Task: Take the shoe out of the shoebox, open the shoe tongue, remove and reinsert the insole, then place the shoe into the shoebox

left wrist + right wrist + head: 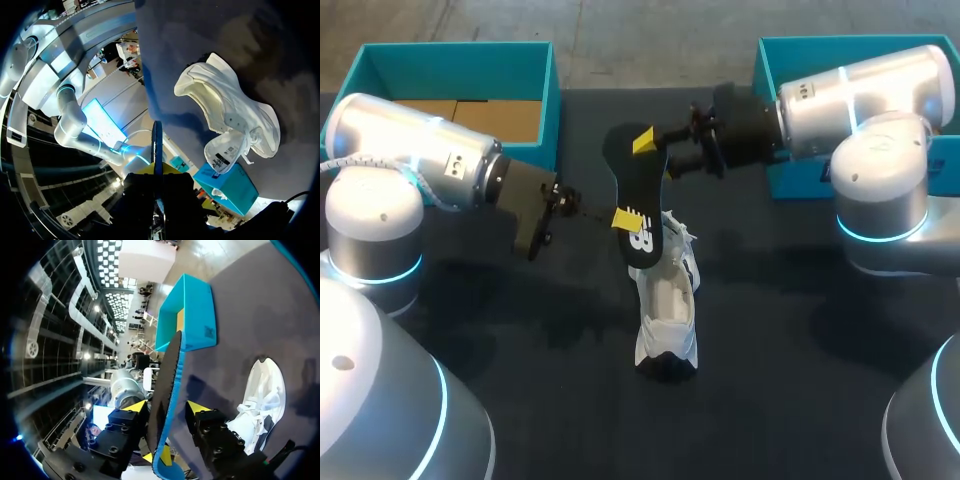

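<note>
A black insole (638, 205) hangs in the air above the table's middle, held only at its lower end. My left gripper (620, 217) is shut on its lower end; in the left wrist view the insole (157, 145) shows edge-on between that gripper's (157, 172) tips. My right gripper (650, 150) is part open around the upper end, and in the right wrist view the insole (167, 385) stands between its (166, 407) two yellow tips, not gripped. The white shoe (667, 310) lies on the dark table under the insole, tongue pulled open, also visible as the shoe (225, 110) and shoe (262, 400).
A teal shoebox (545, 95) with a cardboard floor stands at the back left, seen ahead of the right gripper as the box (192, 315). A second teal box (775, 110) sits at the back right, partly behind my right arm. Bare dark table (800, 350) lies in front.
</note>
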